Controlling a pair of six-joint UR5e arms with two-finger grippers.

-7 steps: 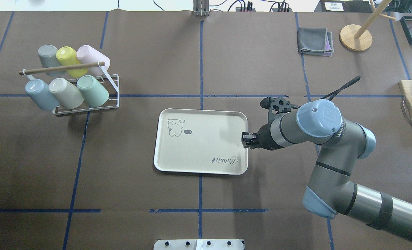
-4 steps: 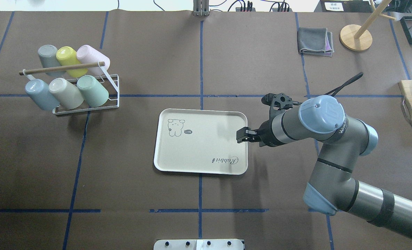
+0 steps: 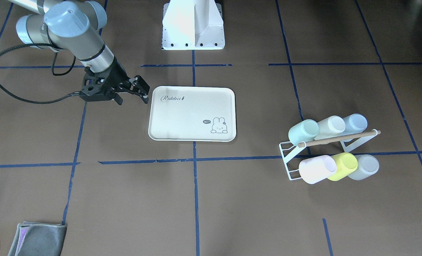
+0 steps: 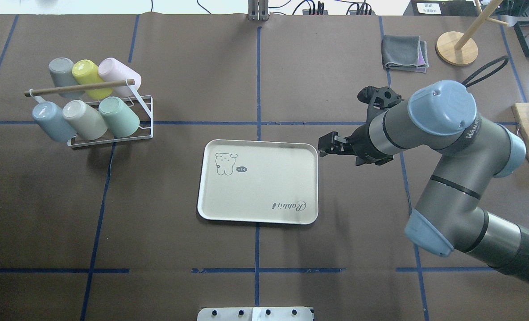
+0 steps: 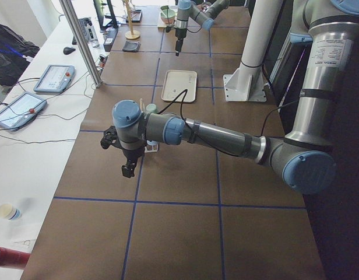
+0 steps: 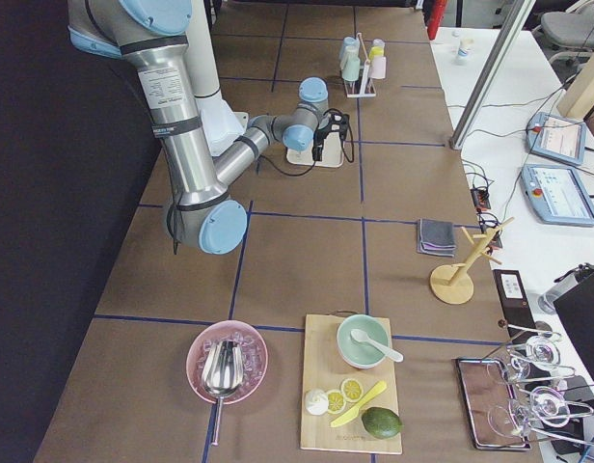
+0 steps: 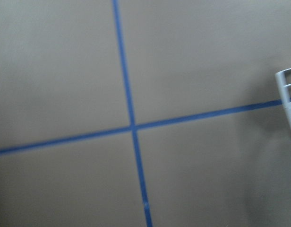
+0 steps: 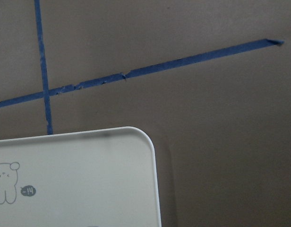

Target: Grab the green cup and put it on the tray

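Green cup (image 4: 118, 117) sits tilted on the rack (image 4: 79, 88), base up and leaning toward the robot. It is at the tray-side end of its row, touching the cream cup (image 4: 85, 119). Rack holds six cups; tray (image 4: 258, 196) holds nothing. Right gripper (image 4: 325, 146), fingers apart, hangs just off the tray's far right corner. The cup is well apart from it, leftward past the tray. Left gripper (image 5: 128, 169) is near the rack and probably nearer the cup; can't tell its fingers.

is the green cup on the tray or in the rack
In the rack: the green cup lies tipped in one row beside the cream cup, well apart from the tray.
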